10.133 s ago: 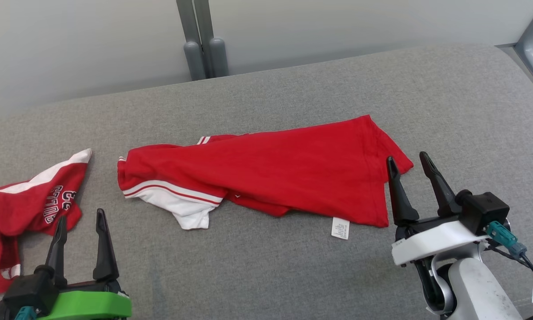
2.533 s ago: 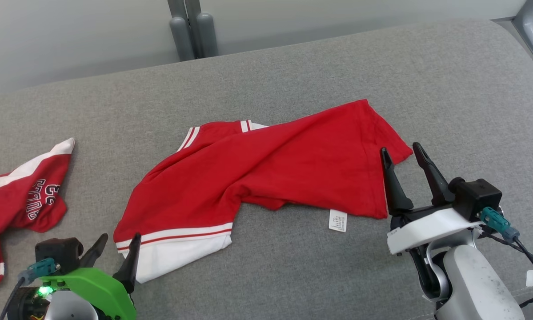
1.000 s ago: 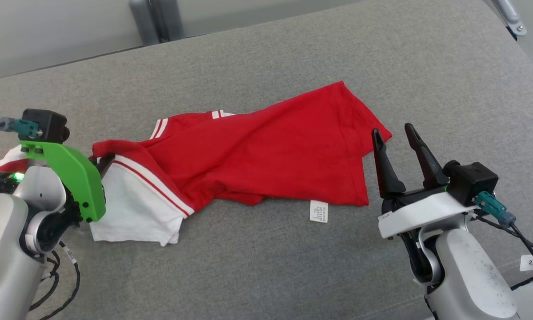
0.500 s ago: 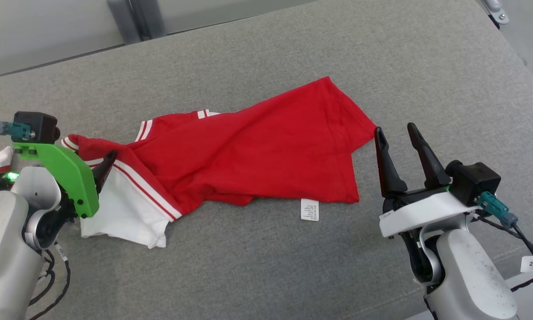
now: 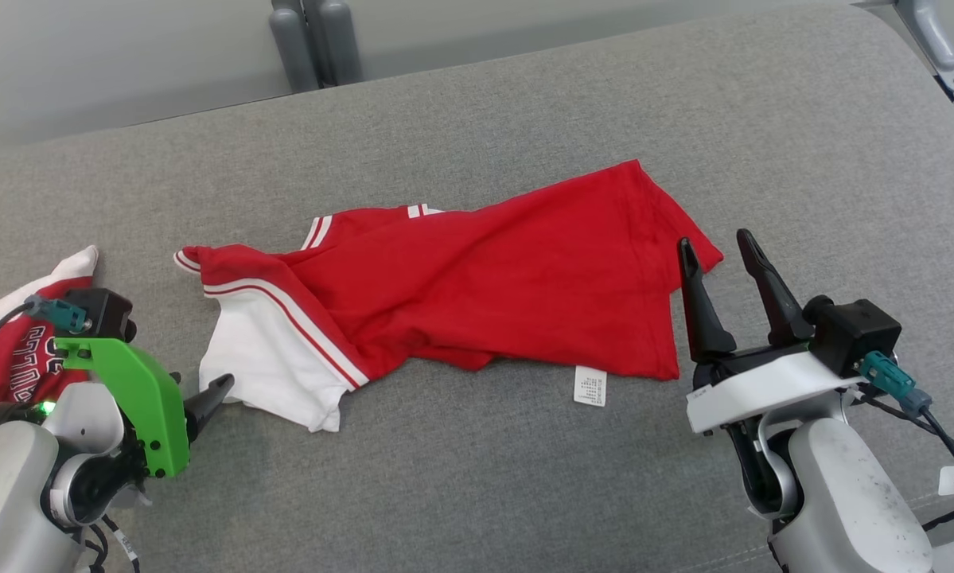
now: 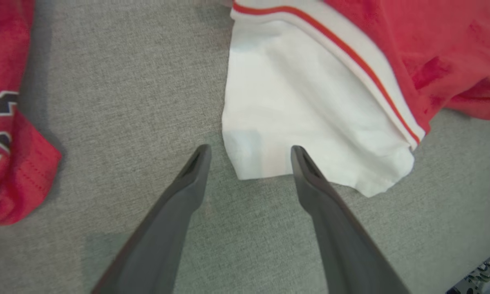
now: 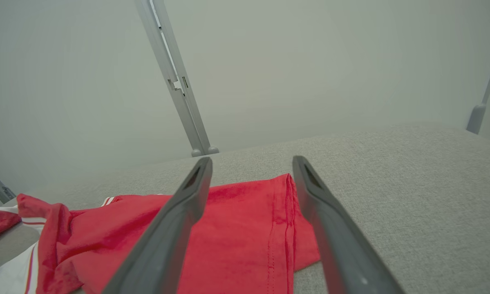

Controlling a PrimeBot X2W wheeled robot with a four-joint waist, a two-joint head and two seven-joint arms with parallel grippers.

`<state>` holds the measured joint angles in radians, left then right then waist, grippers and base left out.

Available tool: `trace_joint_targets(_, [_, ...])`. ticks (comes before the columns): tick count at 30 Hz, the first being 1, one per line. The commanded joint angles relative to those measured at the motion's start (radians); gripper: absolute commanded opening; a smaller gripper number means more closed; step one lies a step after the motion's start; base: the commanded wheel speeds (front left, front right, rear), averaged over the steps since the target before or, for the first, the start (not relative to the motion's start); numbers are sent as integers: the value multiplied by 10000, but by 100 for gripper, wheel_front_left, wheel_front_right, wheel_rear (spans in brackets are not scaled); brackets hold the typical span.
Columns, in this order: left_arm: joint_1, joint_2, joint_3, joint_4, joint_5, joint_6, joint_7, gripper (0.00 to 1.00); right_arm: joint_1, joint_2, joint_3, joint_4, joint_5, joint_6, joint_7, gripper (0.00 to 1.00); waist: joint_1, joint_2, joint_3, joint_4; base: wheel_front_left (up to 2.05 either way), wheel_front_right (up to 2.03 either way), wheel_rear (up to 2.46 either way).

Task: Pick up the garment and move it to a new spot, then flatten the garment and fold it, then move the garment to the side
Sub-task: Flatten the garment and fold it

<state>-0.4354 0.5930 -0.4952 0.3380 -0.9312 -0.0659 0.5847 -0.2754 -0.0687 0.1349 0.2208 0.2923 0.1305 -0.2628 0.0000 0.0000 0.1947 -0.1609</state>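
The garment (image 5: 492,274) is a red shirt with a white, red-striped sleeve (image 5: 266,370), lying crumpled across the grey cushion (image 5: 524,477). In the left wrist view my left gripper (image 6: 249,149) stands open just above the cushion, its tips at the sleeve's (image 6: 302,106) near edge with nothing held. One dark finger (image 5: 210,395) of it pokes out past the green mount in the head view. My right gripper (image 5: 715,239) is open and empty beside the shirt's right hem; the right wrist view has it (image 7: 252,159) hovering over that hem (image 7: 283,228).
A second red garment (image 5: 15,350) with lettering lies at the far left, close to my left arm (image 6: 7,122). A white care label (image 5: 589,386) sticks out of the shirt's near edge. Grey metal posts (image 5: 313,40) stand behind the cushion, a bracket (image 5: 934,40) at the back right.
My left gripper has stayed open, moved down and drawn back toward the near edge. The sleeve lies on the cushion. The head camera has shifted; the right gripper is unchanged.
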Motion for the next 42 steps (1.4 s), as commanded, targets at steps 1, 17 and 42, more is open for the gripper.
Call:
trace_joint_targets(1, [38,11,38,-6,-43,68,33,100,-34,-8,22,-23,-69,5,-30,100,0,0,-6,6,0,0,0])
trace_joint_targets(17, [-574,-447,-265,1232,-212,-118,384,0,-182,28,126,80,91,5,-30,100,0,0,128,-269,0,0,0])
trace_joint_targets(42, [2261,841,109,-1930,-1669,885,1482,0,348,32,103,236,111,5,-30,100,0,0,-555,804,0,0,0])
